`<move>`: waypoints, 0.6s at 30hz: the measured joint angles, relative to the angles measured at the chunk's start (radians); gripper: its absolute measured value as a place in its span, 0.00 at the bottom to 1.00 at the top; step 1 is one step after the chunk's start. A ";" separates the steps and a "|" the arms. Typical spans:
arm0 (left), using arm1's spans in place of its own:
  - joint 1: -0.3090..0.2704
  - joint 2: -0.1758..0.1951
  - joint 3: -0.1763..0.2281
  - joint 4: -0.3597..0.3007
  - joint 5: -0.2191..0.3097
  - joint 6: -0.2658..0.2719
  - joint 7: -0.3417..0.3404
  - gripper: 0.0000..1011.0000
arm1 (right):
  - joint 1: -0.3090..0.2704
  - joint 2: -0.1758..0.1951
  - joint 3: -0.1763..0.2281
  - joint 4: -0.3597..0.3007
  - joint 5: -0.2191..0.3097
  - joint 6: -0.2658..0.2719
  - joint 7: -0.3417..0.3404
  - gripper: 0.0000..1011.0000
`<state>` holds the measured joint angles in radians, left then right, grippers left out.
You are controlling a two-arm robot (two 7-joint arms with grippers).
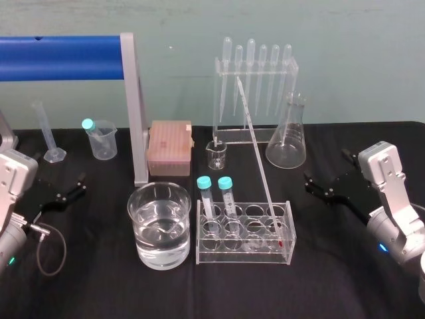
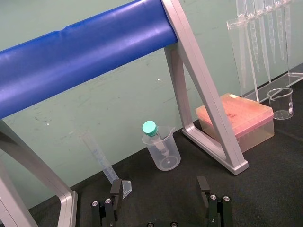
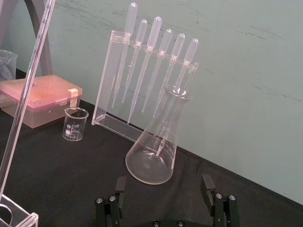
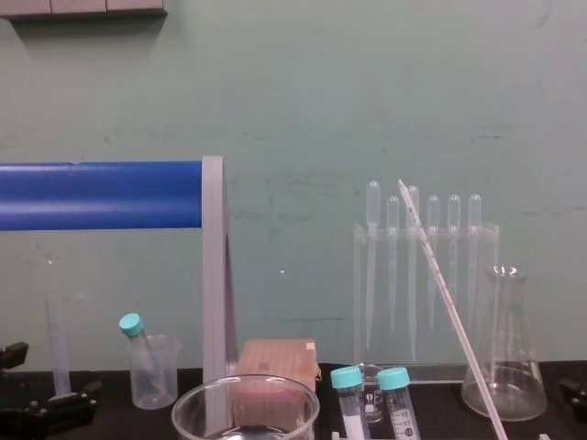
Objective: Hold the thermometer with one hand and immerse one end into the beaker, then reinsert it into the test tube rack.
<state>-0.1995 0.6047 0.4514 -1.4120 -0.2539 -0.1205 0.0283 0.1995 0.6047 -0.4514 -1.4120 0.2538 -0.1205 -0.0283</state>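
The thermometer (image 1: 259, 159) is a long thin whitish rod. It leans in the clear test tube rack (image 1: 242, 258) with its foot in a right-hand slot and its top tilted back to the left; it also crosses the chest view (image 4: 449, 316) and the right wrist view (image 3: 26, 90). The wide beaker (image 1: 141, 219), half full of water, stands just left of the rack. My right gripper (image 1: 319, 189) hovers low, right of the rack, open and empty (image 3: 164, 184). My left gripper (image 1: 70, 193) rests far left, open and empty (image 2: 159, 189).
Behind the rack stand a conical flask (image 1: 287, 136), a pipette stand (image 1: 255, 86), a small beaker (image 1: 216, 155) and a pink tip box (image 1: 170, 147). A blue bar on a grey frame (image 1: 66, 58) spans the back left, above a plastic beaker (image 1: 101, 139) and a graduated cylinder (image 1: 48, 136). Two teal-capped tubes (image 1: 216, 193) sit in the rack.
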 joint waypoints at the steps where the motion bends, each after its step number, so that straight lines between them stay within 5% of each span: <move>1: 0.000 0.000 0.000 0.000 0.000 0.000 0.000 1.00 | 0.000 0.000 0.000 0.000 0.000 0.000 0.000 0.99; 18: 0.000 0.000 0.000 0.000 0.000 0.000 0.000 1.00 | 0.000 0.000 0.000 0.000 0.000 0.000 0.000 0.99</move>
<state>-0.1995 0.6047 0.4514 -1.4120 -0.2539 -0.1205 0.0283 0.1995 0.6047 -0.4514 -1.4119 0.2539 -0.1205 -0.0283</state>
